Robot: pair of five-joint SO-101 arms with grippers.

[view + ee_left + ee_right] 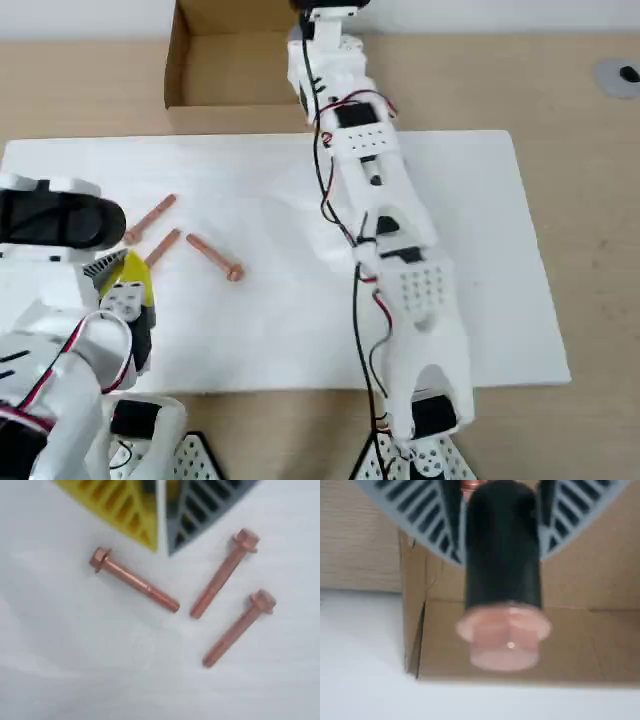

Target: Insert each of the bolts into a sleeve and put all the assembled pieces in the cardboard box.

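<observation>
Right tool [501,555] holds sleeve [502,572]; 3 bolts [135,586] (loose) on sheet [285,330].

high: overhead | left wrist: near, downward | right wrist: near cardboard box [600,640]

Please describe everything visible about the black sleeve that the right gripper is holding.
The black sleeve is a smooth, matte cylinder, perhaps plastic or rubber. A copper-coloured bolt sits inside it, and its flanged hexagonal head lies against the sleeve's outer end. The right gripper is shut on the sleeve, with one grey ribbed finger on each side. The sleeve is held in the air before the open cardboard box; nothing else seems to touch it.
</observation>
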